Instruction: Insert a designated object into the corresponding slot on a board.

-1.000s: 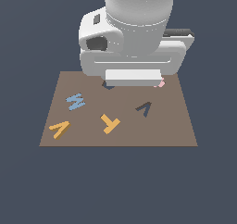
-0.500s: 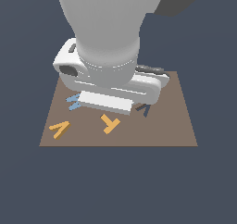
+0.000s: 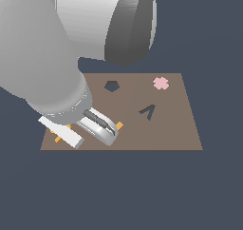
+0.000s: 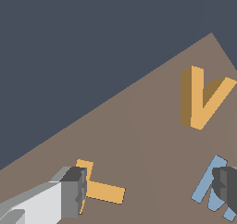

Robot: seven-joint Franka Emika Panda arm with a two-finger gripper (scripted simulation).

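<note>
In the wrist view the orange A-shaped piece (image 4: 201,98) lies flat on the brown board (image 4: 152,126), apart from both fingers. My gripper (image 4: 150,188) is open and empty above the board. One finger (image 4: 74,190) is over the orange T-shaped piece (image 4: 104,190). The other finger (image 4: 226,183) is over the blue N-shaped piece (image 4: 208,188). In the exterior view the dark A-shaped slot (image 3: 148,111) shows on the board (image 3: 175,129), to the exterior view's right of my arm (image 3: 61,81). The arm hides most of the A piece; only an orange sliver (image 3: 58,139) shows.
A dark pentagon-shaped hole (image 3: 111,85) and a pink cross-shaped piece (image 3: 161,83) sit toward the board's far edge. A tip of the T piece (image 3: 119,125) shows beside the hand. The board's edge runs close behind the A piece in the wrist view.
The arm has swung down and toward the exterior view's left. It now covers the left part of the board, hiding the blue and orange pieces and uncovering the pentagon hole.
</note>
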